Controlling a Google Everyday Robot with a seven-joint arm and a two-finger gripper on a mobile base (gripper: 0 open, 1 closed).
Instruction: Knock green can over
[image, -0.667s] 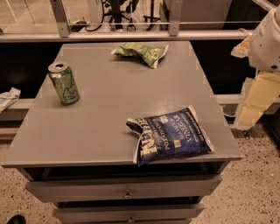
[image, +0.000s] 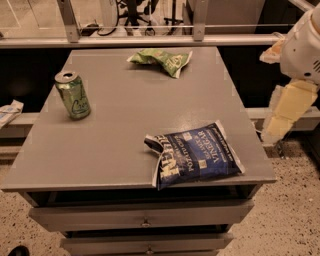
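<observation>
Grey table (image: 125, 145) is filling most of the camera view, with drawers (image: 145, 216) showing below its front edge and speckled floor (image: 292, 210) lying to the right. A metal rail (image: 150, 41) is running along behind the far edge.

- Green can (image: 73, 95) is standing upright on the left part of the tabletop, near the left edge, silver top facing up, pale markings facing the camera. Nothing is touching it.
- Green-and-white snack bag (image: 162, 59) is lying crumpled near the far edge, well apart from the can.
- Blue chip bag (image: 195, 156) is lying flat near the front right corner, its lower edge reaching just over the table's front edge.
- Gripper (image: 288, 112) is hanging off the table's right side, beyond the edge and above the floor, under the white arm (image: 304, 47). It is staying well apart from the can, with the whole tabletop between them. It is fully open. It is holding nothing that is showing.
</observation>
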